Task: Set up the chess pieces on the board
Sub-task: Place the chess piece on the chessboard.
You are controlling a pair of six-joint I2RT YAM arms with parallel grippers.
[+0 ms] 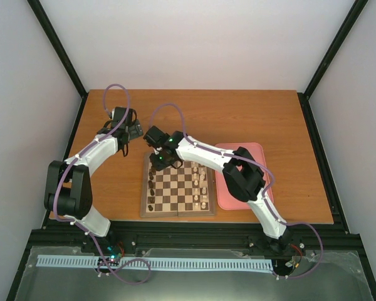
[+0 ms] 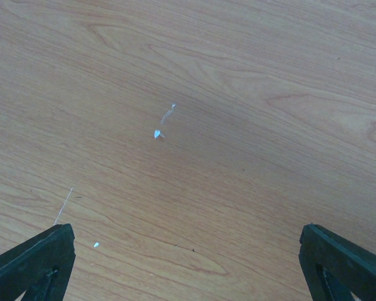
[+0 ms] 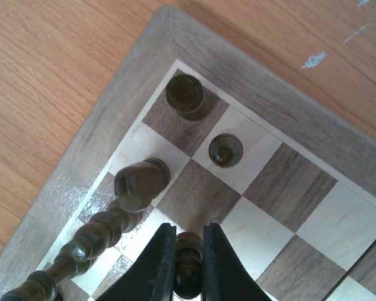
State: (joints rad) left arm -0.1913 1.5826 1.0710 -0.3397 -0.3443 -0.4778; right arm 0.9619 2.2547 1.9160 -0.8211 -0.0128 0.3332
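Observation:
The wooden chessboard [image 1: 178,191] lies near the middle of the table's front edge. Dark pieces [image 1: 151,188] stand along its left edge, cream pieces along its right. My right gripper [image 3: 189,233] is shut on a dark pawn [image 3: 188,266] and holds it over the board's far left corner [image 3: 175,25]. Around it in the right wrist view stand a dark rook [image 3: 185,96] on the corner square, a dark pawn [image 3: 225,150] beside it, a dark knight [image 3: 140,183] and more dark pieces [image 3: 88,241] in a row. My left gripper [image 2: 188,263] is open and empty over bare table, left of the board.
A pink tray [image 1: 247,179] lies right of the board, partly under the right arm. The left arm's gripper [image 1: 128,128] hangs over the far left of the wooden table [image 1: 238,113]. Small white flecks [image 2: 158,133] mark the tabletop.

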